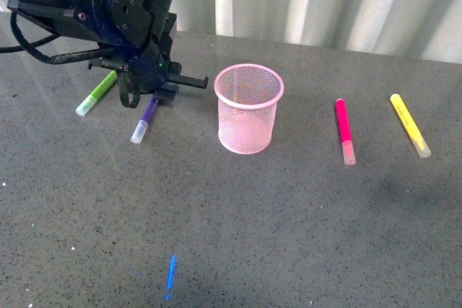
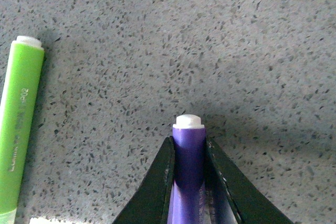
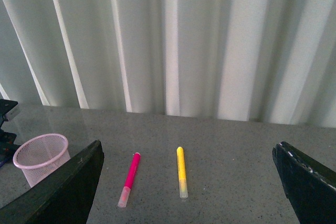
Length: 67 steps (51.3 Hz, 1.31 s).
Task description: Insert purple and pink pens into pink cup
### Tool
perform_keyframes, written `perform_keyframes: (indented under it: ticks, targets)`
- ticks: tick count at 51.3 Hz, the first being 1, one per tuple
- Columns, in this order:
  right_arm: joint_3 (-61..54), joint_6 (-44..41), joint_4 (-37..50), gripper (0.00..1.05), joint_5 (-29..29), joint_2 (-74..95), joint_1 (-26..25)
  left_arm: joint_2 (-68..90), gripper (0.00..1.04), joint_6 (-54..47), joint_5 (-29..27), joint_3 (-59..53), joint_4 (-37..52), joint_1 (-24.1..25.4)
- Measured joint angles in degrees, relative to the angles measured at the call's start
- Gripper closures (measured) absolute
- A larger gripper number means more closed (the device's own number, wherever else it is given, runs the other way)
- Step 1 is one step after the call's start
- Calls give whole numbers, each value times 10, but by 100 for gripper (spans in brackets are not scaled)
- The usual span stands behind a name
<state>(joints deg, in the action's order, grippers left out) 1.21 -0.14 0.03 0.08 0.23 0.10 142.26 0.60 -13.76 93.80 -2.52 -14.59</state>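
The purple pen lies on the grey table left of the pink cup, its pale cap toward me. My left gripper is down over its barrel and shut on it. In the left wrist view the purple pen sits squeezed between both black fingers. The pink pen rests flat to the right of the cup. My right gripper is open and empty, raised, with the pink pen and the pink cup in its view.
A lime-green marker lies just left of the purple pen, also seen as the green marker in the left wrist view. A yellow marker lies far right. White curtains hang behind the table's back edge.
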Motion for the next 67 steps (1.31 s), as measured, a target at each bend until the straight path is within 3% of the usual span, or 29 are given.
perform_keyframes:
  ticks: [11,29,37,45,67]
  targets:
    - [0,0,0,7,0,0,0,-32,92,-17,-8,-37,36,4]
    - [0,0,0,7,0,0,0,-209,93,-25,4,-122,271,-4]
    - [0,0,0,7,0,0,0,-264,93,44,-10,-177,425,-59]
    - [0,0,0,7,0,0,0,-250,93,83,-29,-209,519,-122]
    - [0,0,0,7,0,0,0,-195,93,122,-60,-246,631,-150]
